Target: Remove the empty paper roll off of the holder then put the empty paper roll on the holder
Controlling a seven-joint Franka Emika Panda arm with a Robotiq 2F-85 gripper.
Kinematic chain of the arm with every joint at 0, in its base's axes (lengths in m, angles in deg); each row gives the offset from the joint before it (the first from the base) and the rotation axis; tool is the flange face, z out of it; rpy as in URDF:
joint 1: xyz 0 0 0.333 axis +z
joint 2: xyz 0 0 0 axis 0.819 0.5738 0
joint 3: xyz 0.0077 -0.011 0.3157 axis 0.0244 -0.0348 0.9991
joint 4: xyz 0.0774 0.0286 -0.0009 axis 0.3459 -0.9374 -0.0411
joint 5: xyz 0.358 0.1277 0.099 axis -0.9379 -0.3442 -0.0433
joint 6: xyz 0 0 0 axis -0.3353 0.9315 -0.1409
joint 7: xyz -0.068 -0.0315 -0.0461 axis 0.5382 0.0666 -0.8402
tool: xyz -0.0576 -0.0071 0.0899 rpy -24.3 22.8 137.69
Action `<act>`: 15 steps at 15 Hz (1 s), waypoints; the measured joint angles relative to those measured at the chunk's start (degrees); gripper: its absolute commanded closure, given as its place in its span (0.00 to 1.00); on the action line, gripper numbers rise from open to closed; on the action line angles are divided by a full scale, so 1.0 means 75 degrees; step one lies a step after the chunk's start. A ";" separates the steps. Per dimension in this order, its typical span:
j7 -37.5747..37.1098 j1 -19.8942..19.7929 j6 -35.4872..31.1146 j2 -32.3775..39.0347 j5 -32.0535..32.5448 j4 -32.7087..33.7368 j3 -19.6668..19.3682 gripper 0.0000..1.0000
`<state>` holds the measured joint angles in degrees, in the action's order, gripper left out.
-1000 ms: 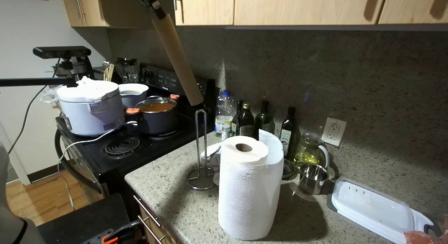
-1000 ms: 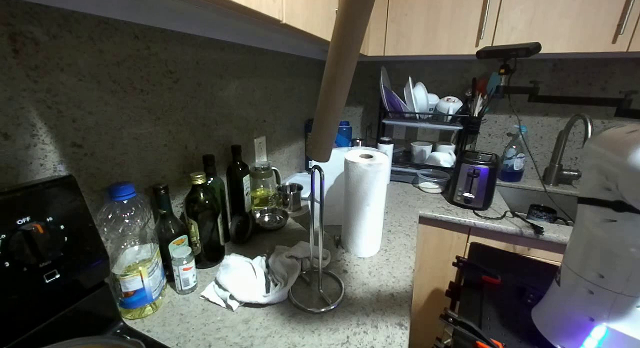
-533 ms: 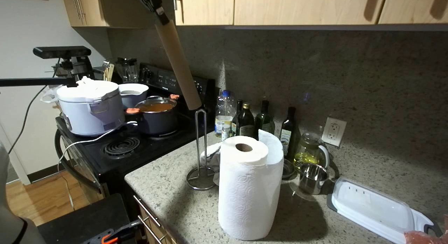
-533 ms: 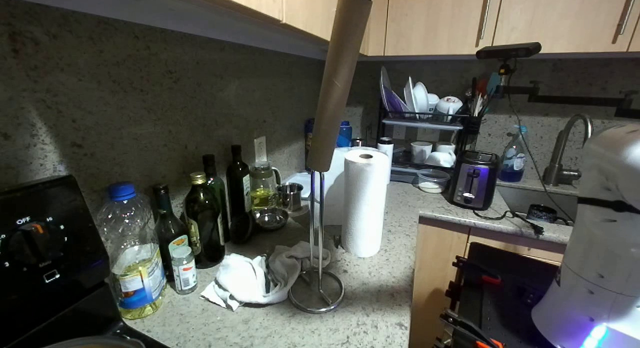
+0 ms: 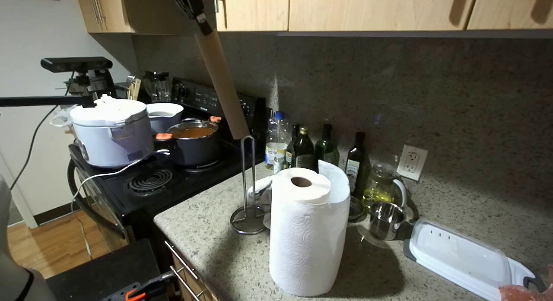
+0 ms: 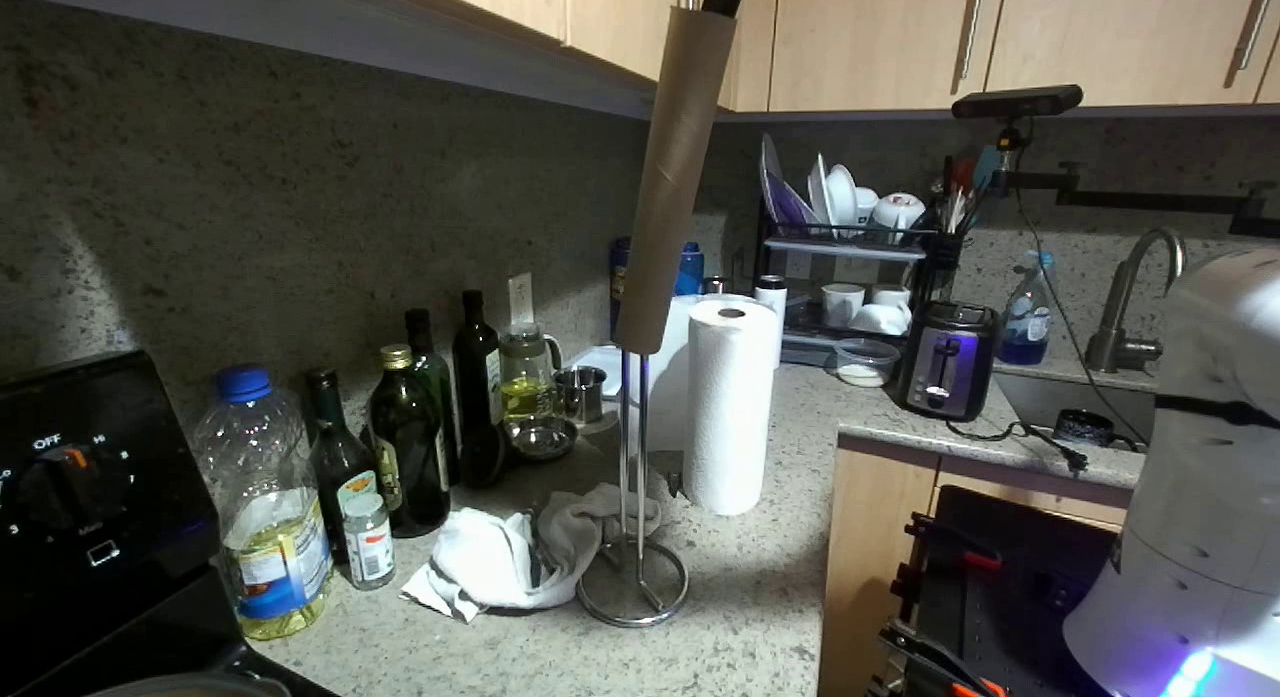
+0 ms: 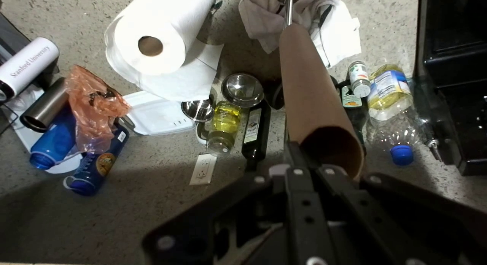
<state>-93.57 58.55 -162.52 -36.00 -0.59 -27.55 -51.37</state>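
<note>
The black gripper [image 7: 304, 158] clamps the upper rim of a slim brown cardboard tube [image 6: 674, 182]. The tube is tilted, lower end just beside the loop top of the upright shiny metal wire holder [image 6: 642, 457]; contact cannot be determined. The holder stands on the speckled stone bench [image 6: 740, 597].

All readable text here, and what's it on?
"Stanford University" on the white bottle, wrist view.
"OFF" on the stove panel, in an exterior view.
"3" on that same panel.
Too small or blurred: the panel's other marks; labels on the dark bottles, clear bottle, small jar, dark blue bottle.
</note>
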 measured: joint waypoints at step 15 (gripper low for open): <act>0.0014 0.0034 -0.0013 0.0408 -0.0225 -0.0026 -0.0461 1.00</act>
<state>-93.47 58.80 -162.62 -32.95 -2.28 -27.75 -54.83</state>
